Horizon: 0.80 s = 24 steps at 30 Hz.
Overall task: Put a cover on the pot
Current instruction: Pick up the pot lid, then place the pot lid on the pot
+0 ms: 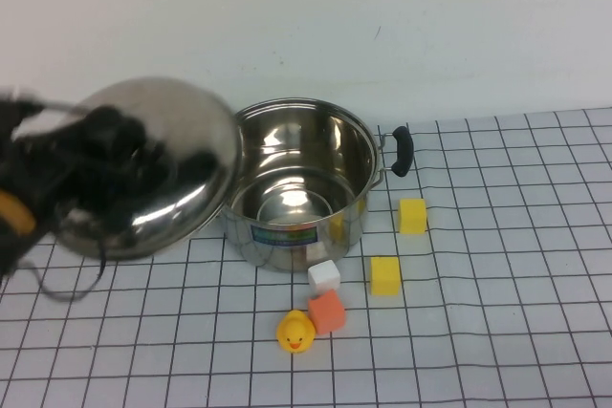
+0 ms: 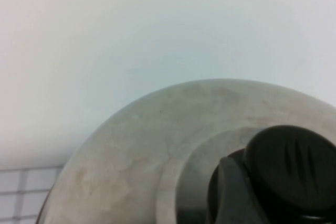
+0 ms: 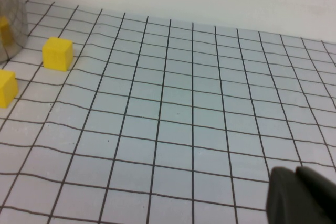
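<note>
A: Okay, left pincer (image 1: 105,145)?
B: Closed on the lid (image 1: 158,164) knob, lid tilted, held at the table's (image 1: 497,332) left edge, its rim overlapping the pot's (image 1: 298,183) left side.
A: Pot?
B: Open, upright, toward the far edge, middle. Blocks and a duck (image 1: 295,332) just in front.
A: Right pincer (image 3: 302,198)?
B: Low over bare grid, right side; fingers — closed, empty.
</note>
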{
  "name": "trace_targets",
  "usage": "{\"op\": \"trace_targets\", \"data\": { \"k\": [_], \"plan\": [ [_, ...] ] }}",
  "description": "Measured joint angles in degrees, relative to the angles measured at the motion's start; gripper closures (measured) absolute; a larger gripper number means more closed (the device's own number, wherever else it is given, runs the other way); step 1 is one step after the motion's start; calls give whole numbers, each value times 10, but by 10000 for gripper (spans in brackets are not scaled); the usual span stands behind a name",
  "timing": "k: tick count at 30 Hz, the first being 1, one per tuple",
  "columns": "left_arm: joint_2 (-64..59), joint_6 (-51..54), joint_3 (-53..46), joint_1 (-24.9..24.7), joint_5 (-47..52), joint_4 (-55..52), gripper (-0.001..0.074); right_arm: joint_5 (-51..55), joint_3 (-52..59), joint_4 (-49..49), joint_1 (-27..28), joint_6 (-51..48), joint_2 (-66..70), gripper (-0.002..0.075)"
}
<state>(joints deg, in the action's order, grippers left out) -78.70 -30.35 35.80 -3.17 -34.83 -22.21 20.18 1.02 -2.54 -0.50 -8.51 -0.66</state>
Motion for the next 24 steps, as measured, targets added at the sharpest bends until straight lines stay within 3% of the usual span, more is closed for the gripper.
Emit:
{"op": "trace_targets", "data": {
  "k": [5, 17, 24],
  "plan": [
    [-38, -84, 109, -43, 53, -85, 404, 0, 0, 0, 0, 0, 0, 717],
    [-229, -72, 302, -126, 112, -172, 404, 0, 0, 0, 0, 0, 0, 717],
    [-294, -67, 370, -148, 125, -183, 404, 0, 0, 0, 0, 0, 0, 717]
  ]
}}
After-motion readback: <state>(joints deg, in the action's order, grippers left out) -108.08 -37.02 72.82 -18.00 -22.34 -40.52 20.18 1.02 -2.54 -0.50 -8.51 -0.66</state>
